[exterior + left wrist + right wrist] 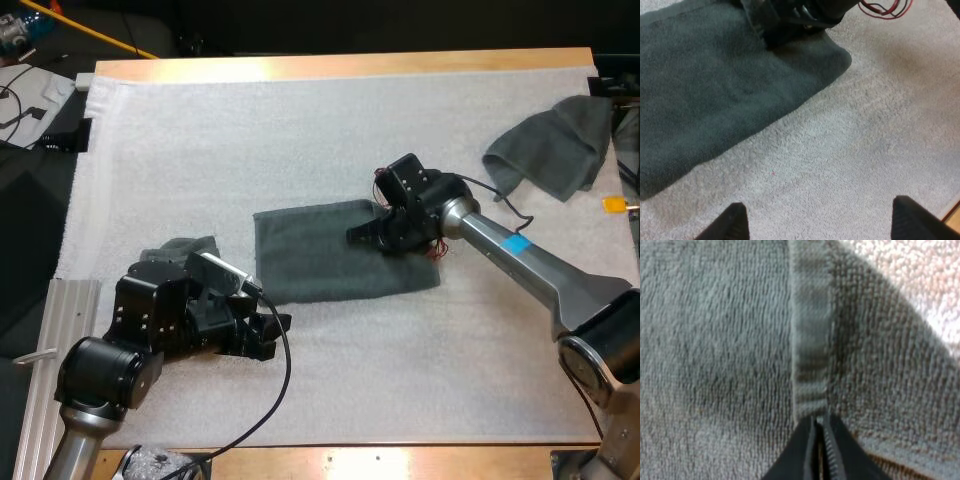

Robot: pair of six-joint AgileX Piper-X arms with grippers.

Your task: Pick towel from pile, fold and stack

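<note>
- Right end effector (pixel 365 236): fingers (pixel 802 450) drawn together on the hem of the flat towel (pixel 320 260), pinching it near the towel's right side.
- Left end effector (pixel 278 328): fingers (pixel 730 225) wide apart, holding nothing, over bare white mat (pixel 300 130) just beside the flat towel's near edge.
- Flat towel: spread at mid-mat.
- Crumpled towel (pixel 555 145): at the mat's far right corner, well apart from both end effectors.
- Grey-green cloth (pixel 180 247): partly hidden behind the left arm (pixel 150 330).

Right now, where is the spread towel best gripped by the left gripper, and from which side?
The towel lies flat, so only edges offer a pinch. Take its near left corner, probably from the near side: the open left gripper sits beside it.
</note>
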